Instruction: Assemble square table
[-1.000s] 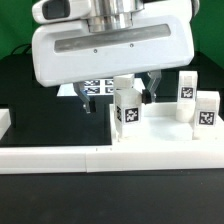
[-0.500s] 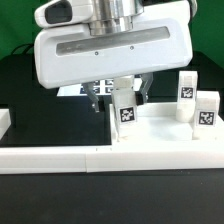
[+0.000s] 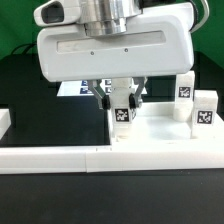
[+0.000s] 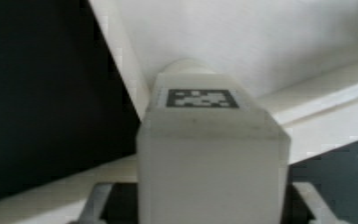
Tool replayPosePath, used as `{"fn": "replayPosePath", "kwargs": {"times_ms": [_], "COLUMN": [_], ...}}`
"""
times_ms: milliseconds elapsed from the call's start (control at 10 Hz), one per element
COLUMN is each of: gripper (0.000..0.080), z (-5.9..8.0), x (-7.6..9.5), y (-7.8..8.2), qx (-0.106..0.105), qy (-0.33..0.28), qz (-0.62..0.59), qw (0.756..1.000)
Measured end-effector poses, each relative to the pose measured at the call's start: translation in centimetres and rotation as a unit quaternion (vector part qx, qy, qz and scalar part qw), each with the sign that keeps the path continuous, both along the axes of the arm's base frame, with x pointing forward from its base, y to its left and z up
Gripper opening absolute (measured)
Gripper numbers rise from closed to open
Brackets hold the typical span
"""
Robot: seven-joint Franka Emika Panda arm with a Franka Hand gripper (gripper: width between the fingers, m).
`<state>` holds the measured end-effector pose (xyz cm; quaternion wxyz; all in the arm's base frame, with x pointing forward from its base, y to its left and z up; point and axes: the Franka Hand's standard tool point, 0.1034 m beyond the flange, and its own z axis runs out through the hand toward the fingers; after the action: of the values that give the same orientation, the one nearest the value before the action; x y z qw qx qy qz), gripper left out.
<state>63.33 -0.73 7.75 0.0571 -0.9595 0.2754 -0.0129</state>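
Observation:
The square table slab lies white on the black table, on the exterior view's right. One tagged leg block stands upright near the slab's corner. My gripper hangs over this block, closed on it, with a finger on each side. In the wrist view the leg block fills the space between the fingers. The slab shows behind it. Two more leg blocks stand on the slab's far right.
A long white border bar runs along the front and another bar end sits at the exterior view's left. The marker board lies behind the gripper, partly hidden by the hand.
My hand has closed and shifted slightly to the exterior view's right, so the fingers now straddle the leg block closely. The other two leg blocks have not moved.

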Motion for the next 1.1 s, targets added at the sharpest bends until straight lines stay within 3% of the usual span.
{"fn": "replayPosePath", "kwargs": {"times_ms": [100, 300, 400, 600, 800, 900, 1000, 1100], "gripper": [0.0289, 0.0290, 0.0291, 0.0291, 0.0308, 0.0516, 0.0614, 0.0614], "z": [0.0, -0.1, -0.2, -0.2, -0.2, -0.2, -0.2, -0.4], "x": [0.1, -0.2, -0.4, -0.6, -0.7, -0.6, -0.4, -0.7], "y": [0.1, -0.1, -0.5, -0.1, -0.2, -0.1, 0.8, 1.5], "qx": [-0.006, -0.002, 0.019, 0.026, 0.025, 0.022, 0.004, -0.002], "qy": [0.021, 0.051, 0.065, 0.082, 0.080, 0.076, 0.044, 0.031], "qz": [-0.111, -0.307, -0.398, -0.504, -0.486, -0.473, -0.382, -0.314], "qw": [0.994, 0.950, 0.915, 0.859, 0.870, 0.877, 0.923, 0.949]}}
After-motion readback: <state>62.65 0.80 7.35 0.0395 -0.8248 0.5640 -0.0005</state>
